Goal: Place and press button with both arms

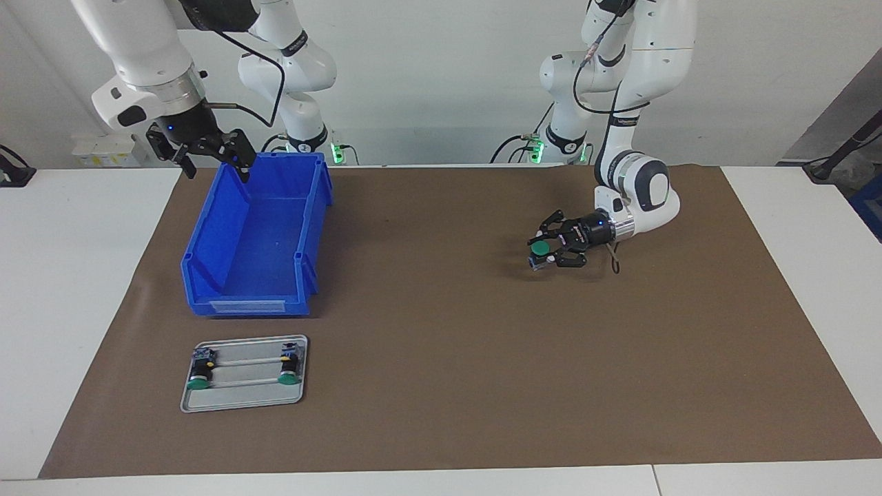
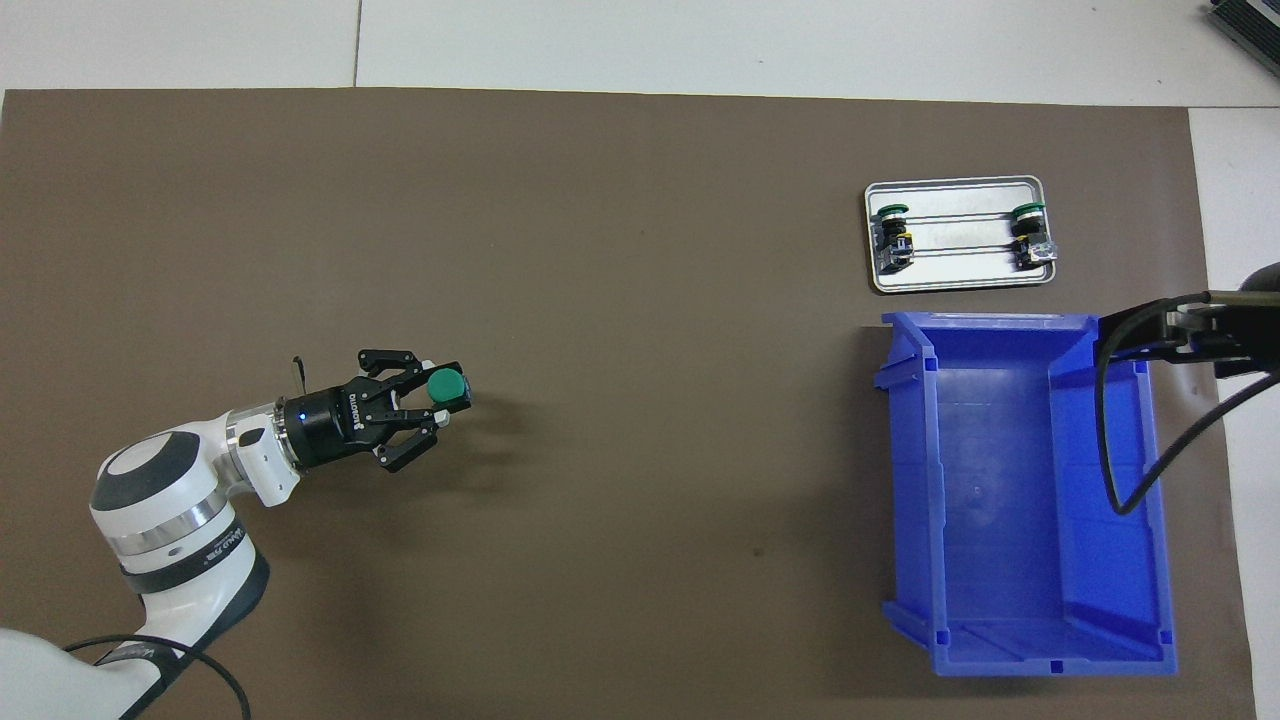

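Left gripper (image 2: 437, 402) — "ROBOTIQ" probably; left arm (image 2: 175, 520) lettering unreadable.

Open brown mat (image 2: 640, 300) spans the middle; the blue bin (image 2: 1020, 510) at four o'clock and metal tray (image 2: 955, 280) at two o'clock block the right arm's end.

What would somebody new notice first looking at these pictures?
Probably the big blue bin toward the right arm's end of the table, with the right gripper hanging open over its rim. Next, the left gripper, closed on a green-capped button above the brown mat. Two more buttons lie in a metal tray beside the bin, farther from the robots.
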Motion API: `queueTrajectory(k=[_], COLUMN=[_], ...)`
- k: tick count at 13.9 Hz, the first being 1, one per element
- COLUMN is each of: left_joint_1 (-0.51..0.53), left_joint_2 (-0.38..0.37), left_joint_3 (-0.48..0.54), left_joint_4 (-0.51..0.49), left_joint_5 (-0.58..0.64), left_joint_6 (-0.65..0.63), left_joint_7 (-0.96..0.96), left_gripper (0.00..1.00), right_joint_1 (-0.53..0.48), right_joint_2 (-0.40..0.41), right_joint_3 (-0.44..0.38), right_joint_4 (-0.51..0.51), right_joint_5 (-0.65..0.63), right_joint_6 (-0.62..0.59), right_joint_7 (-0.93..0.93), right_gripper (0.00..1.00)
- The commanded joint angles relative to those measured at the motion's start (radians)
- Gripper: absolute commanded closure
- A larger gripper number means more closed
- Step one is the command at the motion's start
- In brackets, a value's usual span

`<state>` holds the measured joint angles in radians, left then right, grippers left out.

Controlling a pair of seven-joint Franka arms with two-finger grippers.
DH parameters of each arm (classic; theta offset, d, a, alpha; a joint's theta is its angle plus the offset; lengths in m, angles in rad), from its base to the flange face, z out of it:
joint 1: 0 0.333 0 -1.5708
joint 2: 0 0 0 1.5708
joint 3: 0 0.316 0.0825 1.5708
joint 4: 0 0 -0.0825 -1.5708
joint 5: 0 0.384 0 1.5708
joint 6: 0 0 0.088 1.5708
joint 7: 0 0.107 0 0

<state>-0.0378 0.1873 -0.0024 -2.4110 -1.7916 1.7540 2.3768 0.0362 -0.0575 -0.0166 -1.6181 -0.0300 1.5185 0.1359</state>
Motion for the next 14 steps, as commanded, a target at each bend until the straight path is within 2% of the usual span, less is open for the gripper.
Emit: queueTrajectory(k=[1, 3, 4, 8, 14], left_joint_1=[-0.089, -0.108, -0.108, -0.108, -0.111], left_joint_2=[0.058, 0.144, 0.155, 0.164, 0.179], left_joint_3=[0.007, 0.01, 0.012, 0.013, 0.015], left_joint_4=[0.044, 0.104, 0.118, 0.13, 0.089], left_joint_5=[-0.084, -0.109, -0.114, -0.112, -0.1], left_joint_6=[-0.005, -0.06, -0.067, -0.079, -0.067], left_joint_7=[0.065, 0.107, 0.108, 0.125, 0.205], left_gripper=[0.99, 0.99, 0.98, 0.93, 0.88], right_joint_1=[0.008, 0.007, 0.008, 0.008, 0.008], right_joint_2=[-0.018, -0.018, -0.018, -0.018, -0.018], right_joint_3=[-0.011, -0.011, -0.011, -0.011, -0.011], right_joint_4=[-0.019, -0.017, -0.019, -0.019, -0.017], right_joint_5=[0.015, 0.015, 0.015, 0.015, 0.015], right_joint_6=[0.012, 0.014, 0.014, 0.014, 0.014], right_joint_7=[-0.001, -0.001, -0.001, -0.001, -0.001], right_gripper=[0.0, 0.0, 0.0, 0.0, 0.0])
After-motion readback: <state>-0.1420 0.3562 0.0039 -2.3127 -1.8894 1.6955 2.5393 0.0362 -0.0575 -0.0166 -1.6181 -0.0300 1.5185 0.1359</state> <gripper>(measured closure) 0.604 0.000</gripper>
